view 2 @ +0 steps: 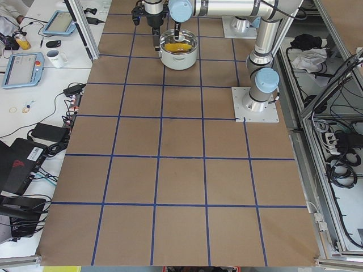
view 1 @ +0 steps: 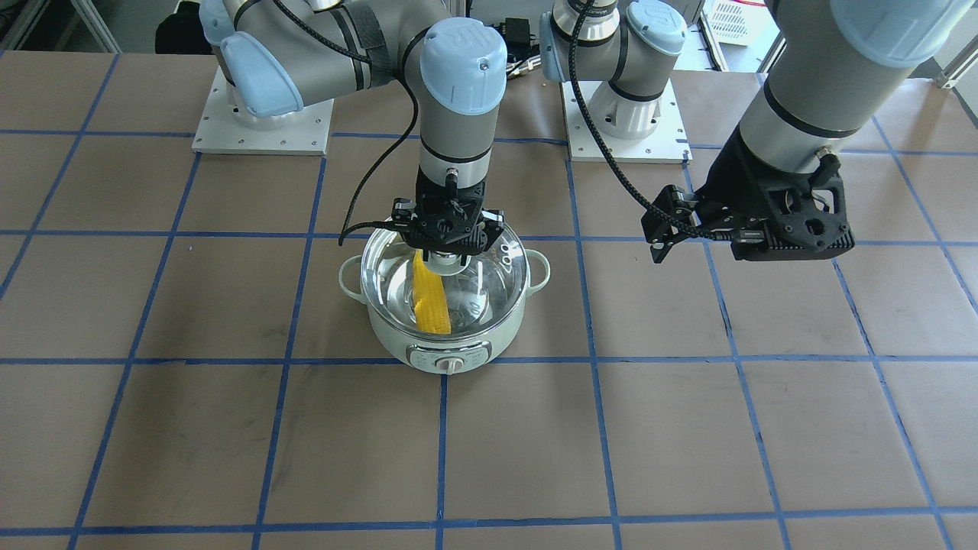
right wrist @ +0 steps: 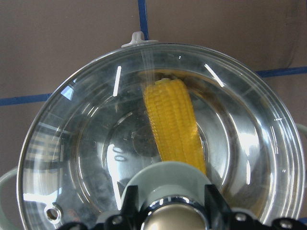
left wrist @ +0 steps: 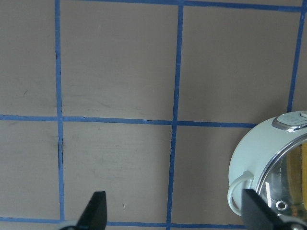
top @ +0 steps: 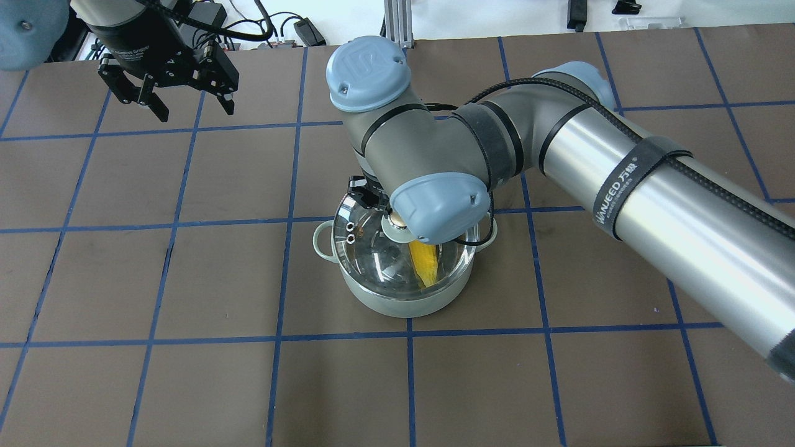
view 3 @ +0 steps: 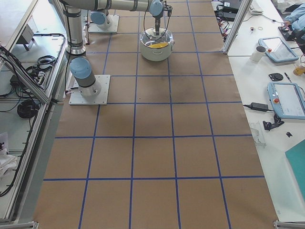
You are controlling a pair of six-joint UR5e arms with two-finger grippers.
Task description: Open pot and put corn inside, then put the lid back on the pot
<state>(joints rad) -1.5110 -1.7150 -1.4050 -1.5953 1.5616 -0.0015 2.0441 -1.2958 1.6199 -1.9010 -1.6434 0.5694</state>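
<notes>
The mint-green pot stands mid-table, its dial panel facing away from the robot. The yellow corn lies inside it, seen through the glass in the right wrist view. The clear glass lid sits on the pot's rim. My right gripper comes straight down over the pot and its fingers clasp the lid's knob. My left gripper is open and empty. It hovers well off to the pot's left, and the pot's edge shows in the left wrist view.
Brown table surface with a blue tape grid surrounds the pot. The two arm base plates sit at the robot's edge. My right arm's forearm stretches across the table's right half above the surface.
</notes>
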